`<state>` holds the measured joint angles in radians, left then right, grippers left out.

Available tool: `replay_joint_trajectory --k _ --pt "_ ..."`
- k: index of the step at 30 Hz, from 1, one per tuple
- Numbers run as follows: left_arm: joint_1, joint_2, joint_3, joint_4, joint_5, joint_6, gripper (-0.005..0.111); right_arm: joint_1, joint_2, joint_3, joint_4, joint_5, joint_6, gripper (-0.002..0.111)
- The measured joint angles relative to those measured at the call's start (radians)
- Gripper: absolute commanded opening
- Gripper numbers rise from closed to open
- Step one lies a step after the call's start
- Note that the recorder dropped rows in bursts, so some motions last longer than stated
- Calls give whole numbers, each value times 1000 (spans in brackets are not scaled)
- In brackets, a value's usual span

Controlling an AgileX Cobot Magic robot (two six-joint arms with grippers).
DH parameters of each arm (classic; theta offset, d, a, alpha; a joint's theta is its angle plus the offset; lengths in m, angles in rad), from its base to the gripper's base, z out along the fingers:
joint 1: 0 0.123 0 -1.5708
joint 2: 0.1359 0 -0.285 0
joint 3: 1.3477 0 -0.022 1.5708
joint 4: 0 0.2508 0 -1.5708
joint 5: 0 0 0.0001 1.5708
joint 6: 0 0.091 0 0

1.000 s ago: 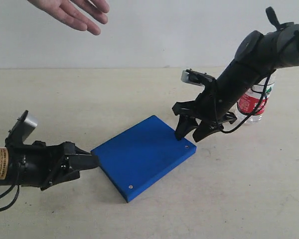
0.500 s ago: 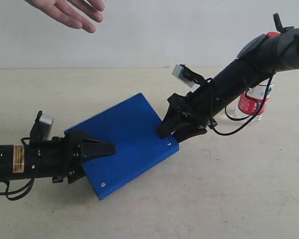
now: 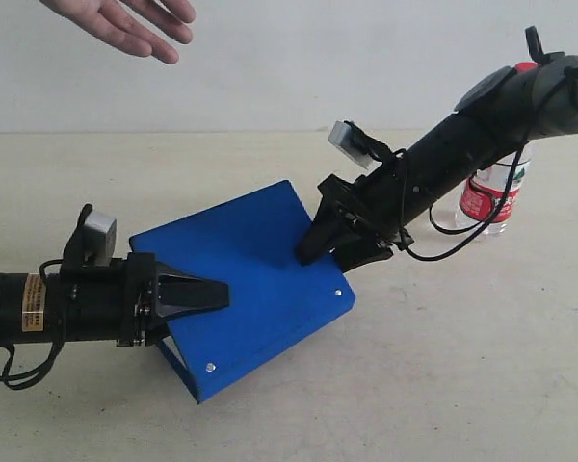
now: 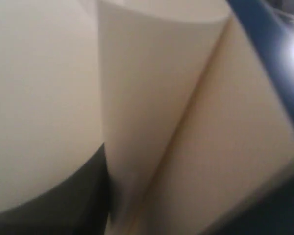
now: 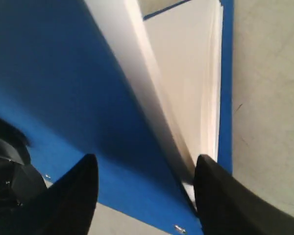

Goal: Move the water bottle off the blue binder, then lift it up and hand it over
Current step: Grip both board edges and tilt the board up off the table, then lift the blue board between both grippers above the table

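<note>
Left fingers (image 3: 210,291) lie over the blue binder (image 3: 260,255) at its left edge; one finger hidden beneath, so clamped or apart I cannot tell. Binder tilted, left side raised off the counter (image 3: 443,366), riveted edge facing near-right. Right fingers (image 3: 328,245) spread, straddling the binder's far-right edge. Bare counter to the near right. Water bottle (image 3: 493,197) upright, cap up, on the counter well right of the binder. Label red, white, green; text unreadable.
</note>
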<state>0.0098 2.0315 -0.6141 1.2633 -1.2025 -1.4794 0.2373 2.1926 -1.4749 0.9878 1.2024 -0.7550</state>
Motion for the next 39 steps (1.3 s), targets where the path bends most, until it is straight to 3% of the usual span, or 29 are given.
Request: replay_joint_trajectory --k 7,15,19,26,32,39 --pt "23 0 0 -40 -2 6 4 -15 -72 -7 -141 8 7 51" --pt "77 0 -2 -217 7 8 4 -161 -203 20 -165 11 217 51" --pt "77 0 -2 -228 9 8 4 -177 -212 140 -35 9 215 51" --pt "56 0 -2 -265 15 -1 4 -153 -150 366 326 20 -19 51" --pt "-2 0 -2 -290 17 -3 4 -76 -73 396 575 13 -175 51" --pt "-39 0 -2 -317 17 -36 4 60 -51 396 625 -13 -266 56"
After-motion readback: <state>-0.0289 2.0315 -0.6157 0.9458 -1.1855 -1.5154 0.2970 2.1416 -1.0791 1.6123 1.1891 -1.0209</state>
